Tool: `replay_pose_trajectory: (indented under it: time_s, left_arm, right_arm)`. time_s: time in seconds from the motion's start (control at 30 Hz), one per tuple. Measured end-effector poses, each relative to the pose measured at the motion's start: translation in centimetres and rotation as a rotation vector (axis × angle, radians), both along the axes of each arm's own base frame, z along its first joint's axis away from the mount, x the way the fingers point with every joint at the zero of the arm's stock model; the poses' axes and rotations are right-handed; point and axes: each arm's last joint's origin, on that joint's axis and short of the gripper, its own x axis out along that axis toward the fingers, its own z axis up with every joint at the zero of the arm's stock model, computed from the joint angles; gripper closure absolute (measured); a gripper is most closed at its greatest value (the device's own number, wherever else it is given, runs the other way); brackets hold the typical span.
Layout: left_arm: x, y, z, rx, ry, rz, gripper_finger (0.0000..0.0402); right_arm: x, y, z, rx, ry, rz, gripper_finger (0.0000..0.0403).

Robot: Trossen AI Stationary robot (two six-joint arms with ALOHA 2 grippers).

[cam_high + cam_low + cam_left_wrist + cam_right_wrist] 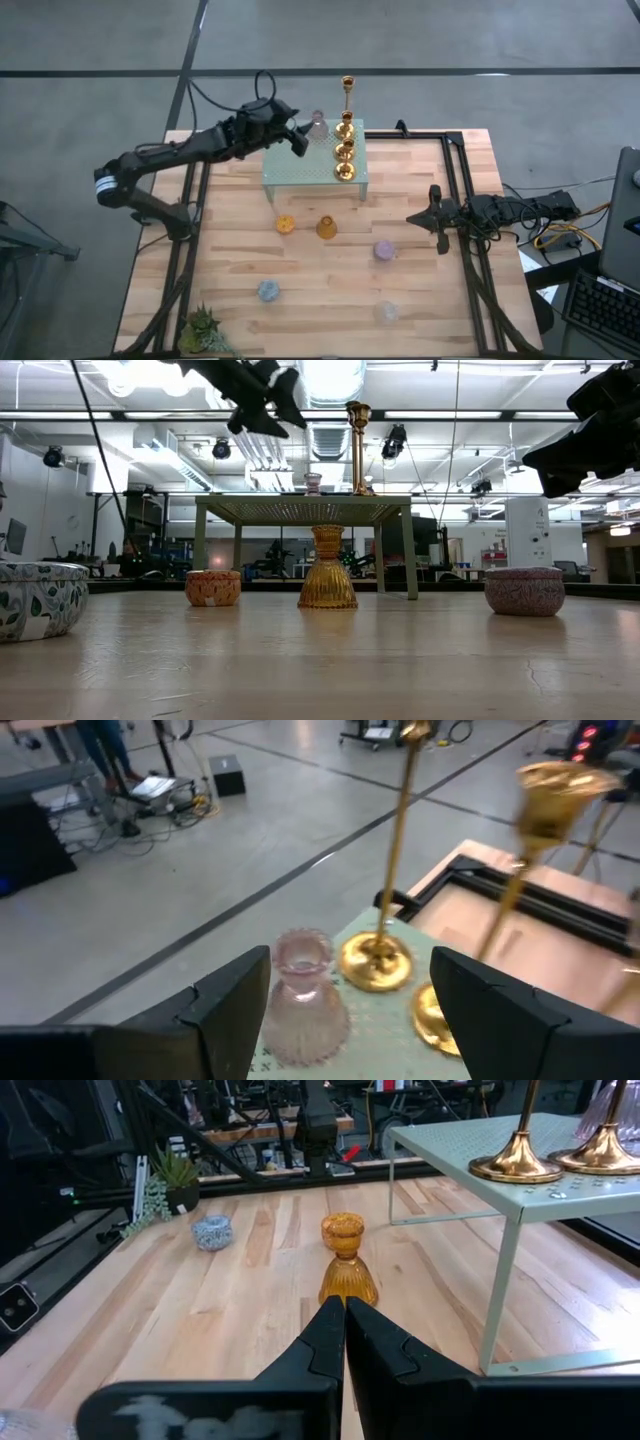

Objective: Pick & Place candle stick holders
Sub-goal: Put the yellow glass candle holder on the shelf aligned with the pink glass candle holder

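Observation:
A mint-green stand [300, 172] at the table's far middle carries several gold candle stick holders [345, 148], the tall slender one [347, 88] at its far end, and a pink glass one [300, 1005] at its far edge. My left gripper [302, 138] hovers open above the stand's far left, just short of the pink holder, touching nothing. On the wood stand orange [286, 224], amber [326, 228], purple [384, 250], blue [268, 291] and clear [386, 312] holders. My right gripper [420, 217] waits shut at the table's right side.
A small spiky green plant [205, 330] sits at the near left corner. Black rails [460, 190] run along the table's right side and far right edge. Bare wood lies between the stand and the loose holders.

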Motion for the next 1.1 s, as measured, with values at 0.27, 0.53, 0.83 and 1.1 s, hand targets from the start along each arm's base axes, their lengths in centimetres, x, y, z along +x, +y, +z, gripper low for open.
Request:
replay_pose_trajectory:
  time_s: [0.27, 0.53, 0.83, 1.1]
  left_arm:
    - [-2.6, -3.0, 0.3, -0.006, -0.056, -0.055, 0.0122]
    - [-5.9, -5.6, -0.8, -0.025, -0.122, -0.103, 0.0122]
    - [-8.4, -8.9, -2.8, -0.013, -0.234, -0.238, 0.0122]
    - [-9.7, -11.6, -4.7, 0.019, -0.301, -0.391, 0.0122]
  right_arm:
    - [0.0, 0.0, 0.0, 0.000, 0.000, 0.000, 0.0394]
    - [0.0, 0.0, 0.0, 0.000, 0.000, 0.000, 0.0394]
    - [0.0, 0.0, 0.0, 0.000, 0.000, 0.000, 0.0394]
    - [0.0, 0.0, 0.0, 0.000, 0.000, 0.000, 0.0394]
